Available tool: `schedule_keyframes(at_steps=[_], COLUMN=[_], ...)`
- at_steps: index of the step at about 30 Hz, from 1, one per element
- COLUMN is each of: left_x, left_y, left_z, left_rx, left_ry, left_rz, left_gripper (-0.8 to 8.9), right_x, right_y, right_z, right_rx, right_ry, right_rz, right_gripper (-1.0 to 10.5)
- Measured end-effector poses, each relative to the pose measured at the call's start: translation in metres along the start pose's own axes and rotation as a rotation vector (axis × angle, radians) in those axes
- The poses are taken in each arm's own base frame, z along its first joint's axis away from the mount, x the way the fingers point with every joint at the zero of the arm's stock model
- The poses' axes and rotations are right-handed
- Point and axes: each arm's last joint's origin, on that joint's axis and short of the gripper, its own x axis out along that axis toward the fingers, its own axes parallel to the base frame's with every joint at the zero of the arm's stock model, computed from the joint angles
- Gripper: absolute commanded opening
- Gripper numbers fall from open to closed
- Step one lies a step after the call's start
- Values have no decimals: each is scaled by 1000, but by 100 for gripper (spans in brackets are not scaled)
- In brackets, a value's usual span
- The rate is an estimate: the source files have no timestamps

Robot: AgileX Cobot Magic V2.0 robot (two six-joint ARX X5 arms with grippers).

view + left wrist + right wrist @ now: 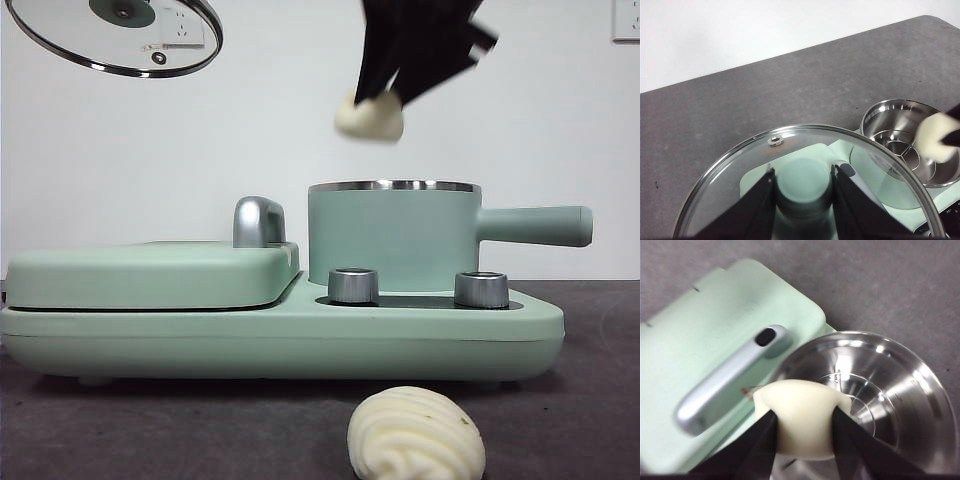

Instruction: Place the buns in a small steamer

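The smooth off-white bun [370,117] hangs in the air just above the small steamer [393,237], over its left rim, pinched on both sides. The steamer is a mint-green cylinder with a steel rim and a long straight handle pointing right; it stands open, its shiny steel inside bare with a perforated rack at the bottom (lid off). The ridged bun [416,437], swirled and flecked green, lies on the dark table in front

Right claw [802,427] clamped, raised; left claw [804,187] clamped, held high.
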Motion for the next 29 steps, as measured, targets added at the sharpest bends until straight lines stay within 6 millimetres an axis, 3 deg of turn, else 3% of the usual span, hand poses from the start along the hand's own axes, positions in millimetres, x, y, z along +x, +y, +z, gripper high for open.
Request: schedule_keyframes(at_steps=[6,10,15,18,21,24,29], left_x=[0,0,0,0,0,0,0], left_y=[0,0,0,0,0,0,0], left_z=[0,-1,-1,-1,-1,-1,-1], left_rx=[-14,-16,-19,-19,-19,-19,-19], left_ry=[2,5,5,5,5,6,6], left_rz=[0,0,0,0,0,0,0], left_gripper=[10,10,10,10,10,10,10], right_x=[54,76,88,88,88,76,-18], right_y=[-18,-25,-28,-28,-28,-26,-7], right_z=[-8,-14,-16,-16,-15,-11,3], right_rx=[6,9,-10,-23,-23,-26,-11], right_ry=[60,95,89,89,88,64,-34], right_rz=[-16,-38,-69,-90,-91,-95,-24], right_gripper=[145,145,152,283,322,322,322])
